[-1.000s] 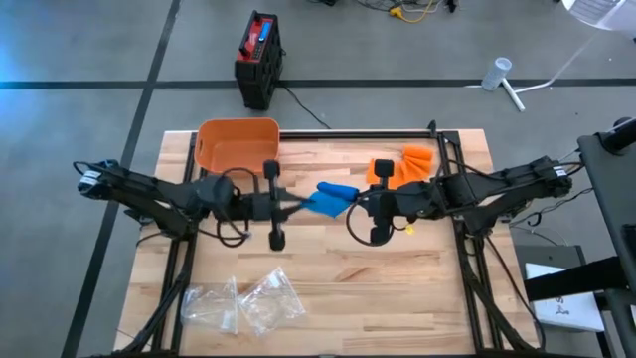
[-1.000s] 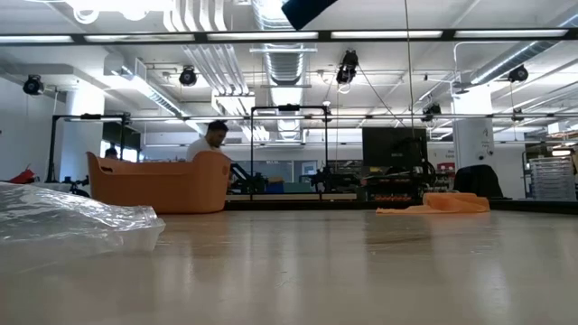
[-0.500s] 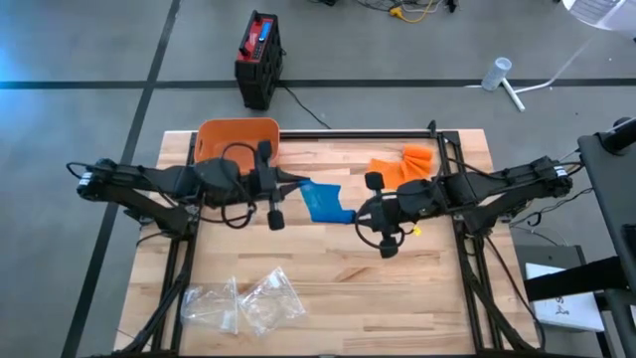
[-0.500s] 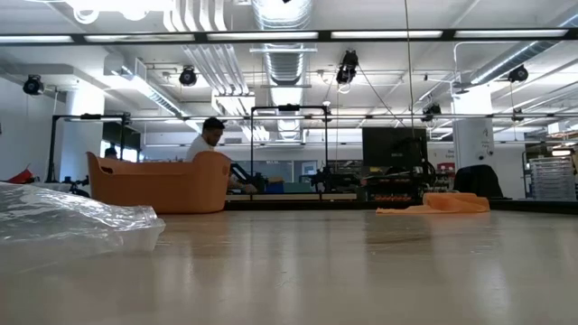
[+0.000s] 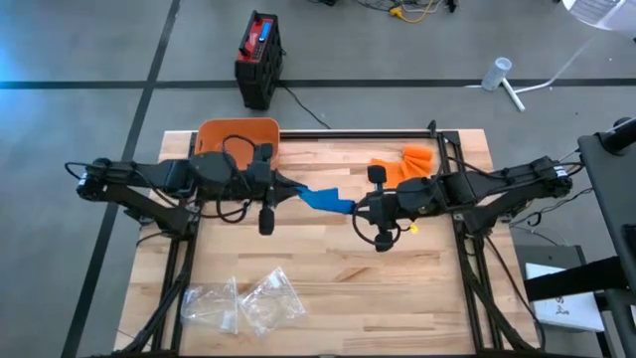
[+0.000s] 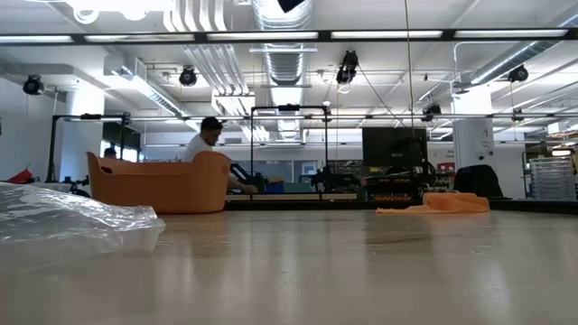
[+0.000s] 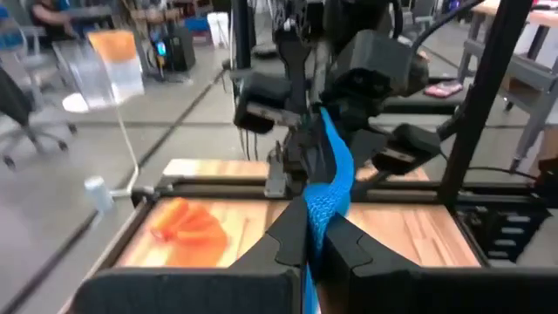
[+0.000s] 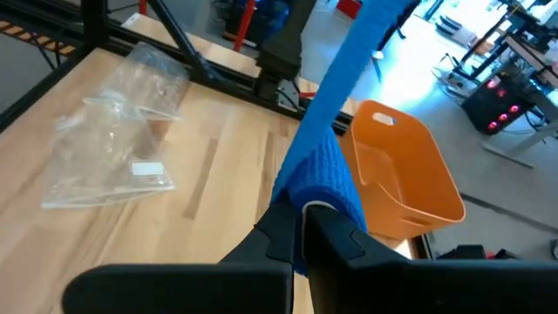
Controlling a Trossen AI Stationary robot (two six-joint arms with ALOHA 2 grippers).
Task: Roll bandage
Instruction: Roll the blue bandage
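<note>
A blue bandage [image 5: 323, 197] spans the gap between my two grippers above the middle of the table, clear of the wood. My left gripper [image 5: 295, 189] is shut on its left end and my right gripper [image 5: 356, 207] is shut on its right end. In the right wrist view the bandage [image 8: 318, 179] is thicker and bunched at the fingers, then narrows to a strip. The low view shows neither gripper nor the bandage. My left gripper pinches the bandage's left end [image 7: 316, 228] between its two fingers, coming nearly level from the table's left. The strip runs in a curve away from the fingers to the other gripper, slack and off the table. My right gripper pinches the bunched right end [image 8: 307, 199] between its two fingers, coming from the table's right and slanting slightly down. From there the bandage rises as a narrow strip [image 8: 357, 52] toward the left gripper, lifted clear of the table.
An orange bin [image 5: 238, 141] stands at the far left of the table, just behind my left arm. Orange bandages [image 5: 402, 164] lie at the far right. Clear plastic bags [image 5: 243, 303] lie near the front left edge. A black frame borders the table.
My left gripper has risen, drawn back a little toward the far left and rolled about its own axis. The blue bandage, which was bunched wide between the grippers, is now a narrower, slack strip. My right gripper has turned slightly in place.
</note>
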